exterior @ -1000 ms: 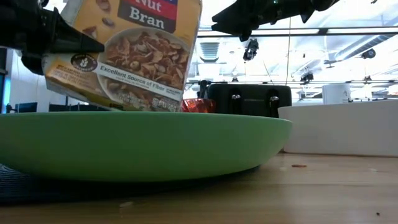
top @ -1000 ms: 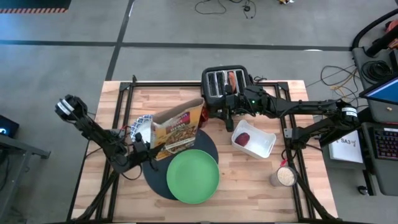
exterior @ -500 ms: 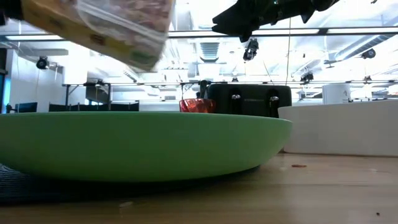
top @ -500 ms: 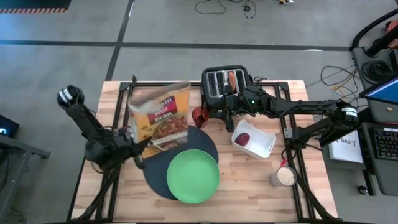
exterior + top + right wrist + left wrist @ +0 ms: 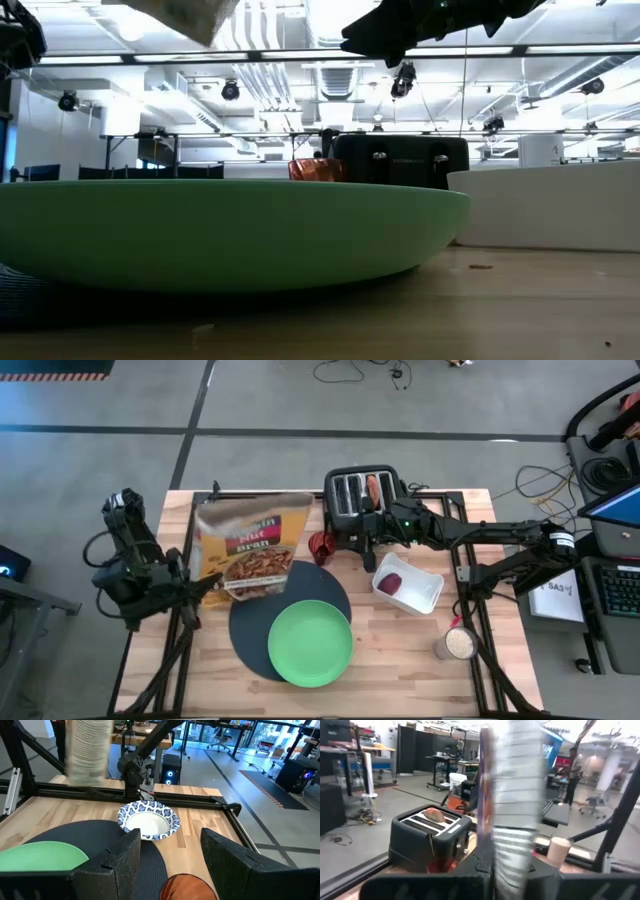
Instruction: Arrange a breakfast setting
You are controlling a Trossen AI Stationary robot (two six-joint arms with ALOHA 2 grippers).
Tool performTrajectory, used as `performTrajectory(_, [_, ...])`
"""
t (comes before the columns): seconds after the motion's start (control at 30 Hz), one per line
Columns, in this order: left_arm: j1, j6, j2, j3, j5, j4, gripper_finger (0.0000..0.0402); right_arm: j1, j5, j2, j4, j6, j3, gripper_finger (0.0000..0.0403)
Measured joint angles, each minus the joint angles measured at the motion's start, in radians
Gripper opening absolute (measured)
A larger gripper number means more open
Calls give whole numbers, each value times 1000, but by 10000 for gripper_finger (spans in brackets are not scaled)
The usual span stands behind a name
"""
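My left gripper (image 5: 197, 588) is shut on a Raisin Nut Bran cereal box (image 5: 250, 547), held high over the table's left half. The box hides the bowl in the high view. The blue-and-white bowl (image 5: 148, 822) stands on the wood at the black mat's (image 5: 250, 628) far-left edge. The lime-green plate (image 5: 310, 644) lies on the mat. My right gripper (image 5: 170, 865) is open and empty in front of the toaster (image 5: 365, 500). A tan piece (image 5: 372, 487) sticks out of a toaster slot. A dark-red lump (image 5: 392, 582) lies in the white tray (image 5: 425, 595). No spoon shows. My left gripper pinches the cereal box at its near-left bottom corner (image 5: 210, 590) between its two fingers, coming from the table's left. In the left wrist view the box (image 5: 515, 805) stands edge-on between the fingers. The box is lifted clear, its printed face turned upward.
A red crumpled thing (image 5: 320, 547) lies left of the toaster, under my right gripper. A jar with pale contents (image 5: 458, 644) stands at the table's right near side. Bare wood shows near the front edge and to the right of the plate.
My left gripper has risen and drawn back toward the table's left edge with the cereal box. The box has swung from a slant over the bowl to squarer with the table, and has climbed almost out of the low view.
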Motion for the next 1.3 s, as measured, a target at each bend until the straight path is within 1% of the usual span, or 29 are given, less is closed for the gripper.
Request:
performTrajectory(0.13, [0,-58,-55,-69,4,-4,0,0,0,0,-2,-9,0,199])
performTrajectory(0.37, [-51,-320,-197,-264,4,-1,0,0,0,0,-14,-18,0,199])
performTrajectory(0.47, [-64,-455,-257,-354,4,-3,0,0,0,0,-15,-19,0,199])
performTrajectory(0.53, [-85,-514,-302,-383,-4,3,0,0,0,0,-16,-19,0,199])
performTrajectory(0.57, [-97,-516,-322,-382,-4,6,0,0,0,0,-15,-19,0,199])
performTrajectory(0.6, [-106,-507,-339,-370,-4,7,0,0,0,0,-16,-19,0,199])
performTrajectory(0.67, [-117,-438,-363,-324,0,10,0,0,0,0,-15,-20,0,199])
performTrajectory(0.77, [-142,-272,-372,-231,2,9,0,0,0,0,-15,-17,0,199])
performTrajectory(0.87, [-209,-86,-388,-124,1,5,0,0,0,0,-15,-8,0,199])
performTrajectory(0.93, [-253,2,-403,-59,5,1,0,0,0,0,-16,-8,0,199])
performTrajectory(1.0, [-276,57,-419,-22,6,-35,0,0,0,0,-15,-11,-2,199])
performTrajectory(1.07, [-276,87,-434,-15,5,-99,0,0,0,0,-15,-15,-5,199])
performTrajectory(1.13, [-278,84,-453,-28,4,-180,0,0,0,0,-17,-16,-9,199])
performTrajectory(1.23, [-278,32,-475,-74,-2,-248,0,0,-1,0,-28,-27,-12,199])
performTrajectory(1.3, [-278,-3,-485,-117,1,-256,0,0,-1,0,-39,-29,-12,199])
